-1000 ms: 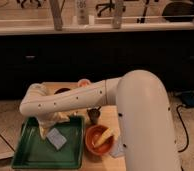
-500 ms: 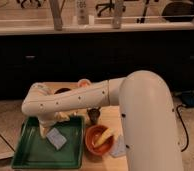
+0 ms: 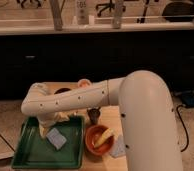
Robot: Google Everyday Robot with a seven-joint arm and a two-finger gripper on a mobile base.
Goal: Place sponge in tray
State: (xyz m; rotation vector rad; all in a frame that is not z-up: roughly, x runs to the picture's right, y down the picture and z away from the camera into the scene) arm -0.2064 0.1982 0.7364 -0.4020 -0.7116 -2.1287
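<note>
Tray [image 3: 27,159]: dark green, on desk [image 3: 106,120].
Sponge [image 3: 56,138]: flat inside tray.
Gripper [image 3: 46,129]: over tray, just beside sponge; fingers' state: cannot tell.

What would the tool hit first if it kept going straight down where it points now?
Likely the tray floor. The tool hangs over the tray's rear left part, pointing down, and the sponge lies in the tray just right and in front of it. Depth is unclear, so it might clip the sponge's edge first.
</note>
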